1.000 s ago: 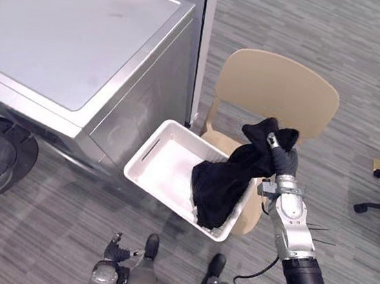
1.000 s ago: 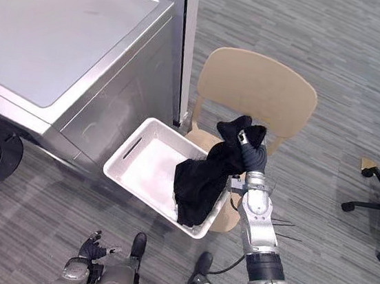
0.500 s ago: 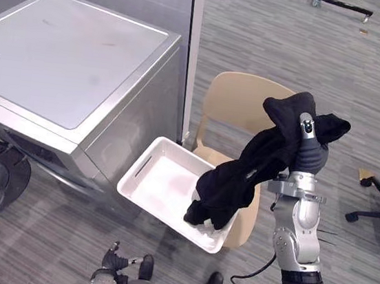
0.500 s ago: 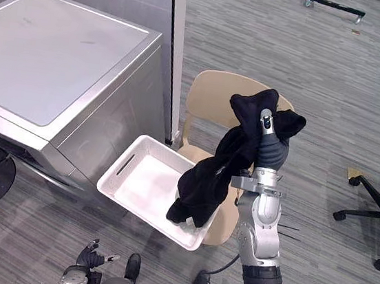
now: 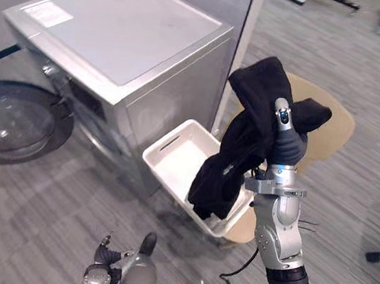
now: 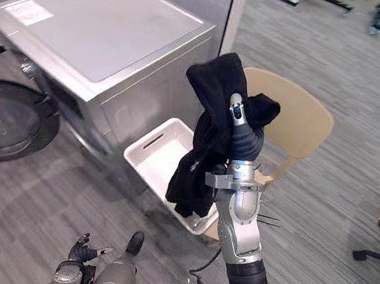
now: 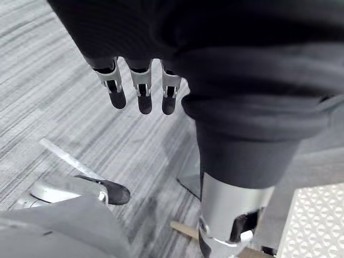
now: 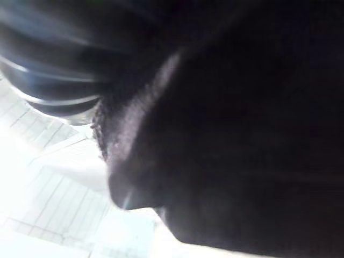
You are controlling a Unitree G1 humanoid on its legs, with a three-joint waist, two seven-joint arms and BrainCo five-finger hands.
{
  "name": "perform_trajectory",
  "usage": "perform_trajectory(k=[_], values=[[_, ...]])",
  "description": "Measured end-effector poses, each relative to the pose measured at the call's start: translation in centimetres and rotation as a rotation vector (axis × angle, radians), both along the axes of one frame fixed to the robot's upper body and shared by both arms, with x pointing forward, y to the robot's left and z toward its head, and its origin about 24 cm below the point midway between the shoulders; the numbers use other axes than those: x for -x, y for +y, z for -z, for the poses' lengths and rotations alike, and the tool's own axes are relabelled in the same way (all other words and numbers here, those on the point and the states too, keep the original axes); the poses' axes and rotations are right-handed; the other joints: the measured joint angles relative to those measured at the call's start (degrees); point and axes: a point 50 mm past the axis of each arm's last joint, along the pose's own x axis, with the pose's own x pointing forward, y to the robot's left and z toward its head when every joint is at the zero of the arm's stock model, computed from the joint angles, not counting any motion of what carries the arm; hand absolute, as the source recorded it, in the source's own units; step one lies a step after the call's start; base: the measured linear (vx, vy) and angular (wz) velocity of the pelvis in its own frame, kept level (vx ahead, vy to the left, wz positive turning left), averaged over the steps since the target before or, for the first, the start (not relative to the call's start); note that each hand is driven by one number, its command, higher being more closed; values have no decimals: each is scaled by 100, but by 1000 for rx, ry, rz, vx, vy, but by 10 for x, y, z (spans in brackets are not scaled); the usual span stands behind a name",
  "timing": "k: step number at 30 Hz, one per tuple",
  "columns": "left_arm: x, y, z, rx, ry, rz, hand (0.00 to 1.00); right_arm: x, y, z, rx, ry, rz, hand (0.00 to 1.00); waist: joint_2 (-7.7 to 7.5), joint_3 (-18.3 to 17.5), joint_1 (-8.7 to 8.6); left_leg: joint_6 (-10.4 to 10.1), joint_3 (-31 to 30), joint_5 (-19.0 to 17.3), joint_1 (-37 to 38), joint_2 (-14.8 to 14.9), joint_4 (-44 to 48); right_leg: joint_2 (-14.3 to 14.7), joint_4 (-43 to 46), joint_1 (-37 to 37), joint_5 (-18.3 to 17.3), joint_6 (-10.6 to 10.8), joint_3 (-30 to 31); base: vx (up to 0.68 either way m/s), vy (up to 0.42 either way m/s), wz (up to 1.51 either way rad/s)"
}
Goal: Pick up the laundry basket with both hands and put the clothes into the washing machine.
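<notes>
My right hand [image 5: 286, 145] is raised above the chair and shut on a black garment [image 5: 243, 135]. The cloth drapes over the hand, and its lower end hangs down to the near right corner of the white laundry basket [image 5: 174, 159]. The basket sits on a tan chair [image 5: 329, 128] beside the silver washing machine [image 5: 127, 34]. In the right wrist view the black garment [image 8: 242, 134] fills most of the picture. My left hand [image 5: 101, 275] hangs low near the floor, its fingers [image 7: 141, 91] straight and holding nothing.
The washer's round glass door [image 5: 12, 120] stands swung open at the far left, low over the grey floor. A grey partition edge rises behind the washer. A black office-chair base [image 6: 377, 255] sits at the right.
My right hand has lifted the black garment higher, so most of it hangs clear of the basket. The camera has turned, bringing the washer and its open door further into view.
</notes>
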Motion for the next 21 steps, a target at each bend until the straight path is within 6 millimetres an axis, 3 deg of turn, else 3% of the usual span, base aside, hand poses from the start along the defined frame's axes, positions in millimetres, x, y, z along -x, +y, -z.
perform_trajectory(k=[1,2,3,4,6,8,9,10,11,13,14,16,17,18,21], values=[[-2,-5,-2,9,-26,12,0,0,-4,1,13,7,18,100,142,19,-23,148,-160,-37,-30,82,-102,121,17,11,14,-64,-254,-260,-202,91],[-2,-8,-3,15,-34,21,0,-1,-6,1,21,8,32,100,189,43,-30,263,-114,-162,-22,162,-212,177,-10,39,62,-147,-357,-210,-166,80],[-6,-13,-5,21,-56,50,0,-2,-7,0,50,2,54,100,169,47,-7,684,188,-672,15,305,-457,180,-244,73,251,-291,-494,-230,-164,83],[-13,-18,-8,26,-76,73,0,-3,-8,-4,66,-17,65,100,120,100,-41,693,630,-837,-105,269,-339,63,-510,134,436,-395,-765,-159,-90,89],[-18,-26,-13,28,-113,125,0,-4,-12,-6,84,-29,90,100,40,109,-156,478,1176,-662,-213,-86,572,-229,-593,115,527,-415,-1058,-97,-56,93],[-24,-27,-26,23,-197,129,0,-4,-14,-7,106,-36,106,100,93,74,-278,572,1865,-891,29,-176,1464,-304,-644,108,596,-397,-1322,-77,-52,84],[-27,-27,-30,20,-225,133,0,-4,-15,-7,113,-39,113,100,146,68,-332,548,2025,-784,5,-163,1353,-283,-627,102,624,-396,-1471,-113,-54,110],[-41,-31,-48,9,-333,177,0,-4,-16,-9,131,-44,123,100,106,47,-282,366,2039,-174,120,-259,668,-317,-922,131,822,-433,-1677,-105,-11,92],[-48,-32,-56,1,-377,194,0,-4,-15,-10,143,-52,124,100,61,18,-255,312,2023,54,254,-310,259,-353,-1151,176,943,-478,-1774,-101,-5,93],[-57,-41,-72,-6,-472,244,0,-4,-1,-15,169,-85,64,100,77,19,-271,581,2557,-635,462,-194,875,-439,-1460,410,1144,-409,-2134,-42,8,75],[-60,-47,-79,1,-512,266,0,-3,1,-14,174,-87,50,100,112,6,-331,546,2774,-731,688,-115,803,-456,-1506,531,1151,-396,-2277,-38,36,84],[-68,-66,-102,31,-637,334,0,0,9,-14,188,-100,7,100,197,-91,-431,396,2745,-687,1038,-146,76,-425,-1586,643,1206,-297,-2599,-54,114,85],[-74,-75,-116,38,-709,374,0,4,15,-16,189,-113,-32,100,150,-114,-422,330,2660,-560,1052,-238,-144,-460,-1656,639,1239,-242,-2660,-69,139,54],[-75,-80,-122,38,-739,394,0,5,21,-15,189,-117,-59,100,136,-120,-403,346,2650,-533,1075,-278,-222,-481,-1677,642,1261,-206,-2666,-76,165,35],[-78,-98,-152,57,-884,473,0,18,62,-9,193,-116,-311,100,122,-167,-389,454,2606,-417,1353,-463,-528,-582,-1833,864,1346,-66,-2672,-35,126,12]])
